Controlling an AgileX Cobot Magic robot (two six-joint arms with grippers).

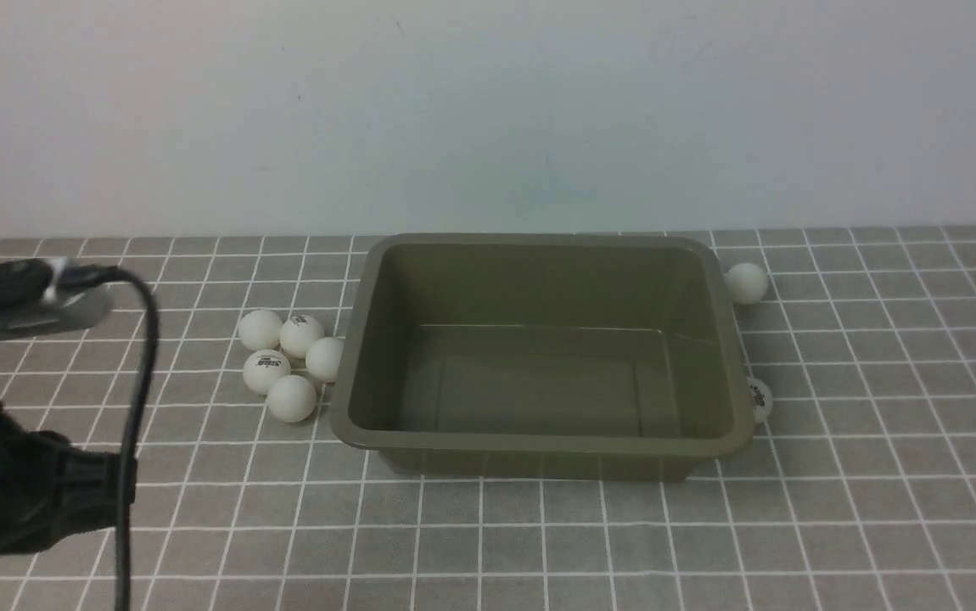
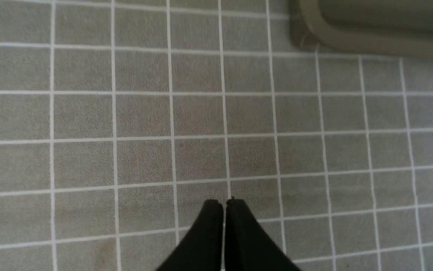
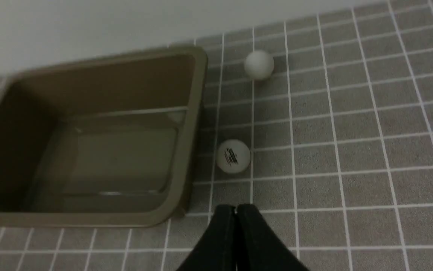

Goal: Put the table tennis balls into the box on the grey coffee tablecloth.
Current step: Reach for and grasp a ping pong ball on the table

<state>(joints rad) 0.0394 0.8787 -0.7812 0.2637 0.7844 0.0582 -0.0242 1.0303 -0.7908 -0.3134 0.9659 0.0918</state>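
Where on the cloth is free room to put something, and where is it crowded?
Free: the wide tablecloth strip in front of the box, and the cloth right of the two balls by its right wall. Crowded: five balls clustered beside the box's left wall; the left arm fills the near-left corner.
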